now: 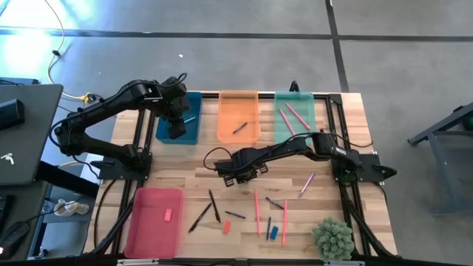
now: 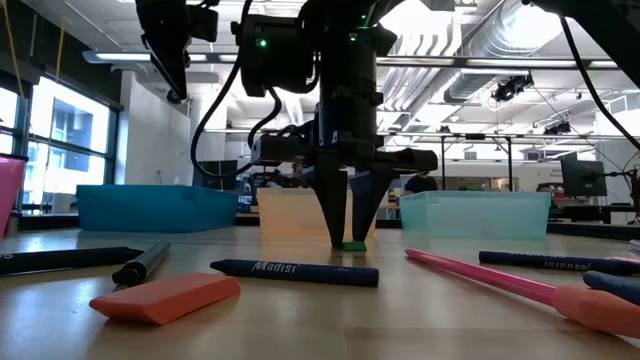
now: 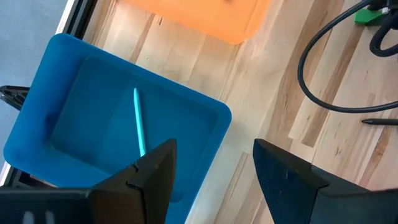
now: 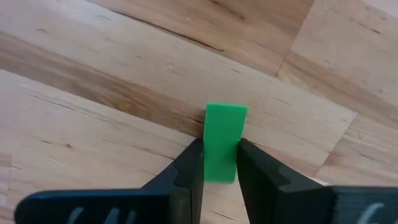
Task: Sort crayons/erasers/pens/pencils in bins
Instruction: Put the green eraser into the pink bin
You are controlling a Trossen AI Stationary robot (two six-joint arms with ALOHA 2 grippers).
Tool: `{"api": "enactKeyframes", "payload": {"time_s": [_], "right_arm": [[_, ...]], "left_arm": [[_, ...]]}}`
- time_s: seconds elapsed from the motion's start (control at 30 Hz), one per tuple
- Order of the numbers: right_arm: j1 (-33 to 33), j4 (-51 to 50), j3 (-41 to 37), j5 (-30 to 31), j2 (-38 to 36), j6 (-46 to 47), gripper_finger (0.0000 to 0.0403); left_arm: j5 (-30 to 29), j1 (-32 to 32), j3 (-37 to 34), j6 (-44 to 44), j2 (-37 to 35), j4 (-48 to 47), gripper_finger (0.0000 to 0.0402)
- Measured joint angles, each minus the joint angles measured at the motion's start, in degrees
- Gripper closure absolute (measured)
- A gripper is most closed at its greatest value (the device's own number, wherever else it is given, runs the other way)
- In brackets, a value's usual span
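Wooden table (image 1: 185,174) carries four bins: teal bin (image 1: 191,134), orange bin (image 1: 238,111) & mint bin (image 1: 295,111) in a row along the far edge, pink-red bin (image 1: 148,225) at the near left corner. L arm reaches over the teal bin; left gripper (image 3: 214,171) hangs above that bin's rim w/ fingers spread, nothing between them, and a light blue stick (image 3: 139,129) lies inside the bin below. R arm stretches across the table's middle; right gripper (image 4: 219,163) is down at the tabletop, fingers clamped on both sides of a green eraser (image 4: 222,142), which stands on the wood between the orange bin and the loose pile, touching the table in the low view. Mint bin holds pink sticks (image 1: 294,114); orange bin holds a dark stick (image 1: 239,128); pink-red bin holds a pink eraser (image 1: 168,214). Loose on the near side: long pink-red sticks (image 1: 257,213), dark pens (image 1: 213,207), a dark blue crayon (image 2: 294,271), an orange eraser (image 2: 165,297), a blue eraser (image 1: 273,232). Small green plant (image 1: 332,238) sits at the near right corner.
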Motion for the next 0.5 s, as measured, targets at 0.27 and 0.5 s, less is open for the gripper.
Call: {"api": "enactKeyframes", "payload": {"time_s": [0.27,0.5], "right_arm": [[0.51,0.04,-0.02,0.19,-0.23,-0.01,0.0332],[0.83,0.26,-0.28,0.41,-2.11,0.23,0.0333]], "left_arm": [[0.0,0.0,0.0,0.0,0.0,-0.6,0.0202],[0.02,0.0,0.0,0.0,0.0,-1.02,0.0202]]}}
